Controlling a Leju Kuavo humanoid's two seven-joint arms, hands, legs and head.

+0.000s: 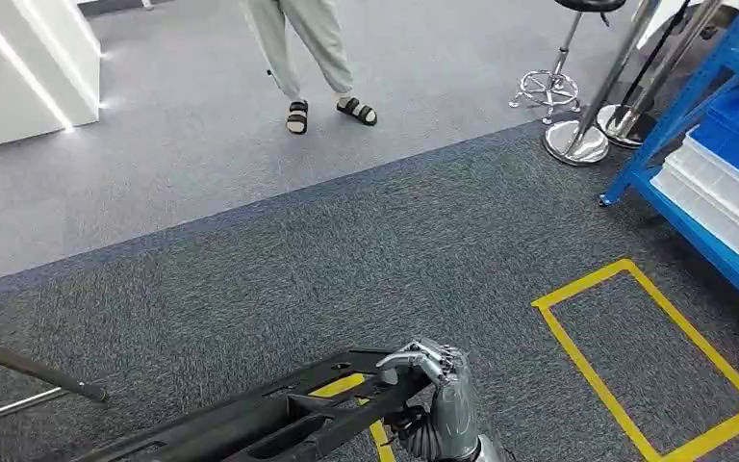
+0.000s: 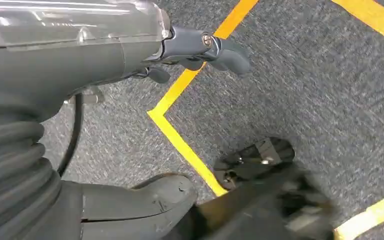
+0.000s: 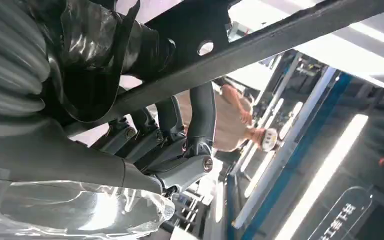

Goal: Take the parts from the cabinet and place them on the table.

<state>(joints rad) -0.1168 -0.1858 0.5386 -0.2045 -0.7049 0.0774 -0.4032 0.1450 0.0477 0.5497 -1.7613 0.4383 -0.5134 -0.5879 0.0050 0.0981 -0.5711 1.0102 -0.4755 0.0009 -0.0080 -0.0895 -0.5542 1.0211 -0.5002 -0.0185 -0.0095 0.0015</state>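
A: Nearest item?
B: Right hand (image 1: 433, 371), low in the head view, fingers curled over the end of a long black metal part (image 1: 279, 419). The right wrist view confirms it: dark fingers (image 3: 200, 117) wrapped round a flat black bar with a round hole. Clenched on the part, carried level above the carpet.

A: Left hand?
B: Left hand (image 2: 200, 50), hanging over the floor, nothing in it; fingers look loosely bent, but whether released or curled I cannot tell.

A: Floor markings?
B: Yellow tape rectangle (image 1: 647, 358) on the dark carpet (image 1: 346, 260), right of the hand.

A: Further off?
B: Blue shelving (image 1: 722, 144) with pale trays at the right edge; chrome stool bases (image 1: 577, 140); a person (image 1: 313, 58) in sandals on the lighter floor.

A: Handling note?
B: My judgement: the part is long and gripped at one end, so it may swing or droop. Keep the grip firm, turn slowly, keep the free end away from the shelving and the person.
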